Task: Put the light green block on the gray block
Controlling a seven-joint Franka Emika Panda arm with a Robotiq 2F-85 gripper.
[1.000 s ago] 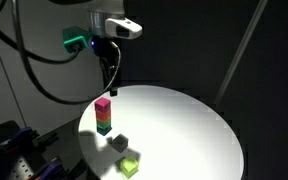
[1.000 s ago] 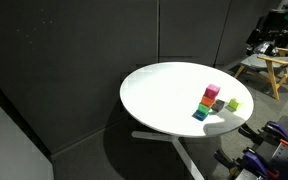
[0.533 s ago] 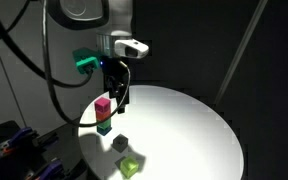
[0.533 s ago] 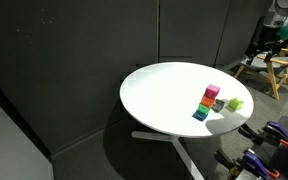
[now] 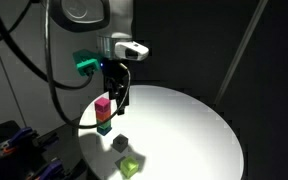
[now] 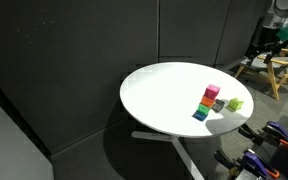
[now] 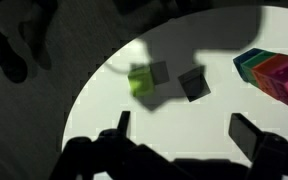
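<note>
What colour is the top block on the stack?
Magenta; the top block shows clearest in an exterior view.

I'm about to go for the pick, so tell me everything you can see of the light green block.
The light green block is a plain cube of unclear material. It lies flat on the round white table, near the edge. Only the tabletop touches it. The dark gray block sits close beside it, with a gap between them. The open tool hangs above the table, clear of it.
</note>
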